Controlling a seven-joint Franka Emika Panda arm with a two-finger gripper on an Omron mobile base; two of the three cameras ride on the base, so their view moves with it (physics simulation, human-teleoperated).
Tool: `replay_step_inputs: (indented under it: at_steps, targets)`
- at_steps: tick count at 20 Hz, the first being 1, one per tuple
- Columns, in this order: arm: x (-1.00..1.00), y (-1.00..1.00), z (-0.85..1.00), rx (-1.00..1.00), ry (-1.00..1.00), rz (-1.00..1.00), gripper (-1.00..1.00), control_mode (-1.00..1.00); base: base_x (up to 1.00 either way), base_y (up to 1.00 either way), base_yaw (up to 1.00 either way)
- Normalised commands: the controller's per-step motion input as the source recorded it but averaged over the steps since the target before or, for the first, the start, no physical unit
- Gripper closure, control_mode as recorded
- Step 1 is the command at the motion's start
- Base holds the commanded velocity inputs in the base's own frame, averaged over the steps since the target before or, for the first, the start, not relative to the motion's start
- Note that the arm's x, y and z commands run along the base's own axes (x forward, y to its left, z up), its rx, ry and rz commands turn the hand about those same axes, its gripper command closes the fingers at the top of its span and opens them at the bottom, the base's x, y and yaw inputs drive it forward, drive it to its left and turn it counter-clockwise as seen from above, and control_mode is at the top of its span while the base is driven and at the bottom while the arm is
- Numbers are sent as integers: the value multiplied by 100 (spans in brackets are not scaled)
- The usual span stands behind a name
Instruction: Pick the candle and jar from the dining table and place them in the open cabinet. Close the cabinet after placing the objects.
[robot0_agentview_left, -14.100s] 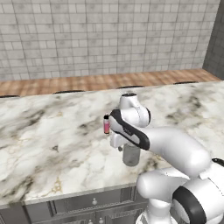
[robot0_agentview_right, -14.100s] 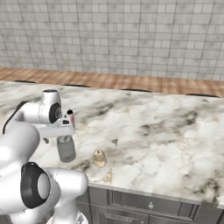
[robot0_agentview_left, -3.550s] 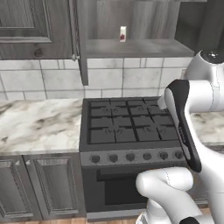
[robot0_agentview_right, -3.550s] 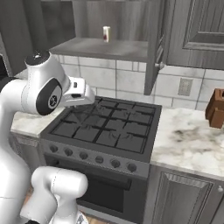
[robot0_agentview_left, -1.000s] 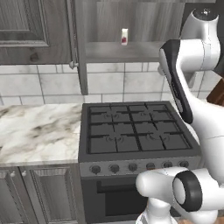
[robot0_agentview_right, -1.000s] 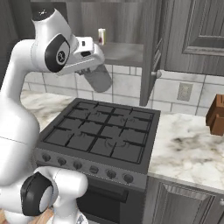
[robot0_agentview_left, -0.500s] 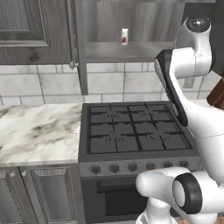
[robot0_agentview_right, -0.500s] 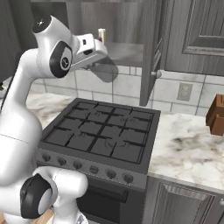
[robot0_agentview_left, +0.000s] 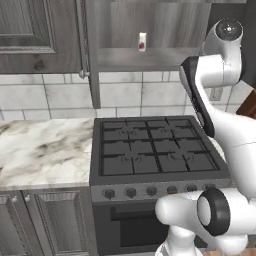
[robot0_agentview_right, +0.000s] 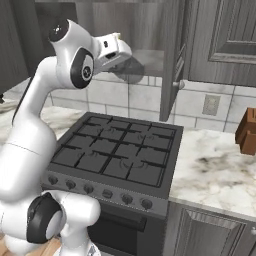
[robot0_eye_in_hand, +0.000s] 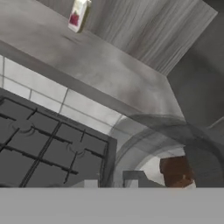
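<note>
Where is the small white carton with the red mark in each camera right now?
Left base view: white carton top centre, on the cabinet shelf.
Right base view: top left, mostly hidden behind the gripper and jar.
Hand view: carton top left.
Shared landmark: stove.

The jar (robot0_agentview_right: 131, 69) hides the jaws; cabinet (robot0_agentview_left: 150, 30) top cropped

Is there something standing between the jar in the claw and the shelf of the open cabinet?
Nothing visible blocks it. The jar hangs in the claw just before the cabinet shelf. The small white carton stands further back to the side, and the door is swung open.
</note>
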Motion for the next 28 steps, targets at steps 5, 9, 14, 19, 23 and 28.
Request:
replay_step_inputs:
  at_steps: [5,9,14,19,23,28]
  targets:
    - [49,-16,18,0,0,0,100,-100,0,0,0]
    - [50,-11,1,0,0,0,100,-100,0,0,0]
    - [45,-13,0,0,0,0,100,-100,0,0,0]
    - [43,-18,0,0,0,0,100,-100,0,0,0]
    - [44,-21,0,0,0,0,100,-100,0,0,0]
    - [39,-20,0,0,0,0,100,-100,0,0,0]
